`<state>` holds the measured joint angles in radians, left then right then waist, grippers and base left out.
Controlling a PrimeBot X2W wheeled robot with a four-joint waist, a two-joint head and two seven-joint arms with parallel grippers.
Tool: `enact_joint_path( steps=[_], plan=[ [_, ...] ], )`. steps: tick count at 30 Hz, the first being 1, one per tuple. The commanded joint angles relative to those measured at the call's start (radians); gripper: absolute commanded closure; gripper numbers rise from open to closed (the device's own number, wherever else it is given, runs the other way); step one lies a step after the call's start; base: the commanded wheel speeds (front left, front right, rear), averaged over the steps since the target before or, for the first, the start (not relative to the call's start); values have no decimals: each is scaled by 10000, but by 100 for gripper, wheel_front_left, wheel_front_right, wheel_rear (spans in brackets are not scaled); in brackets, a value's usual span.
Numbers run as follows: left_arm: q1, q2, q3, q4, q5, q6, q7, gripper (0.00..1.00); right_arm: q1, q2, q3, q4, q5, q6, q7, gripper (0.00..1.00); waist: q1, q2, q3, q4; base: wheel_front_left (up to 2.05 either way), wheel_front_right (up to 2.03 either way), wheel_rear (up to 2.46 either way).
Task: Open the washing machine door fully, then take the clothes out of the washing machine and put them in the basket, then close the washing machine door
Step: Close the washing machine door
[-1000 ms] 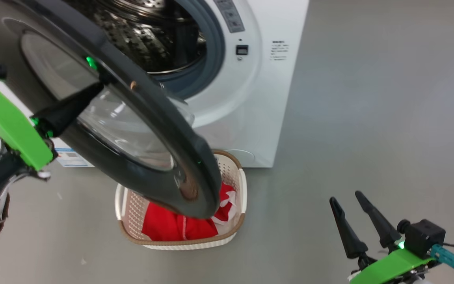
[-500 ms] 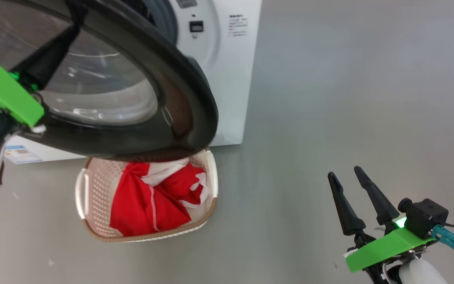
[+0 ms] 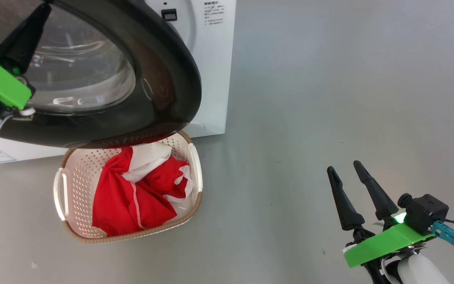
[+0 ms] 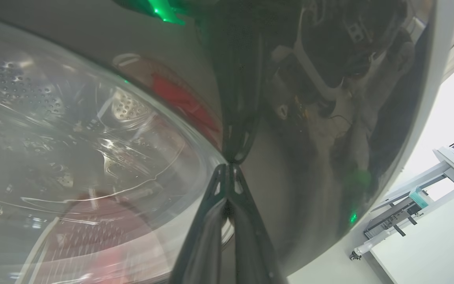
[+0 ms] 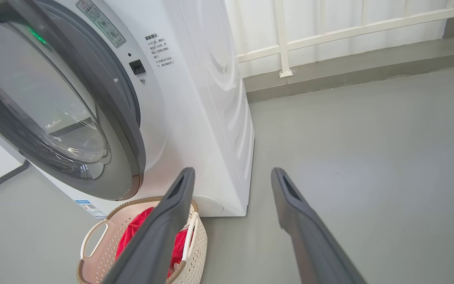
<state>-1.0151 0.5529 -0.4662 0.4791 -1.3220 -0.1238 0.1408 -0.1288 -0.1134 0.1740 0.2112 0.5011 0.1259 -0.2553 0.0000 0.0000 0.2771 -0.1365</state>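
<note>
The washing machine door [image 3: 160,79], a glossy black ring around clear glass, stands ajar before the white washing machine [image 3: 211,71]. My left gripper [image 3: 43,10] is shut, its fingertips pressed on the door's outer face; in the left wrist view the left gripper [image 4: 229,167] touches the black ring of the door [image 4: 309,150] beside the glass. The red and white clothes [image 3: 128,201] lie in the cream basket [image 3: 59,189] on the floor under the door. My right gripper [image 3: 344,167] hangs open and empty at the lower right. The right wrist view shows the right gripper [image 5: 231,173], door [image 5: 124,130], washing machine [image 5: 207,98], basket [image 5: 93,234] and clothes [image 5: 134,230].
Grey floor [image 3: 329,79] stretches to the right of the washing machine. A white railing and low kerb [image 5: 329,35] run along the back. A small blue label [image 5: 87,207] sits at the machine's base behind the basket.
The head view has shifted. The door has swung toward the machine front with my left gripper against it, and the drum opening is now covered. My right gripper stays open at the lower right.
</note>
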Motion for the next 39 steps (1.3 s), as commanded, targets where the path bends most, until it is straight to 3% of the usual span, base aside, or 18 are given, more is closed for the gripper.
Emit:
enact_joint_path(
  steps=[1, 11, 18, 23, 24, 26, 28, 33, 39],
  plan=[
    [-501, 541, 288, -123, -87, -69, -138, 100, -166, -17, 162, -215, -4, 48, -65, 0, 0, 0, -28, 33, 0, 0, 0],
    [124, 799, -342, -425, -730, -69, -661, 100, -70, -117, 257, -186, -27, 48, -65, 0, 0, 0, -328, 294, 0, 0, 0],
    [1378, 1112, -667, -885, -949, -69, -1518, 89, 149, -248, 256, -145, -23, 48, -65, 0, 0, 0, -664, 483, 0, 0, 0],
    [2534, 1229, -937, -1170, -1073, -69, -2413, 56, 337, -365, 223, -153, -35, 48, -65, 0, 0, 0, -923, 717, 0, 0, 0],
    [2745, 1241, -982, -1231, -1103, -69, -2581, 47, 366, -389, 226, -157, -38, 48, -65, 0, 0, 0, -956, 759, 0, 0, 0],
    [3120, 1244, -1051, -1321, -1159, -69, -2927, 15, 426, -430, 188, -171, -39, 48, -65, 0, 0, 0, -999, 867, 0, 0, 0],
    [3449, 1338, -1224, -1317, -946, -69, -3252, 0, 477, -462, 152, -189, -44, 48, -65, 0, 0, 0, -1042, 963, 0, 0, 0],
    [4319, 1172, -1089, -1125, -765, -69, -3910, 0, 544, -549, 98, -223, -48, 48, -65, 0, 0, 0, -1110, 1128, 0, 0, 0],
    [5343, 598, -46, -842, -197, -69, -4019, 0, 629, -570, 30, -244, -61, 48, -65, 0, 0, 0, -1194, 1177, 0, 0, 0]
  ],
)
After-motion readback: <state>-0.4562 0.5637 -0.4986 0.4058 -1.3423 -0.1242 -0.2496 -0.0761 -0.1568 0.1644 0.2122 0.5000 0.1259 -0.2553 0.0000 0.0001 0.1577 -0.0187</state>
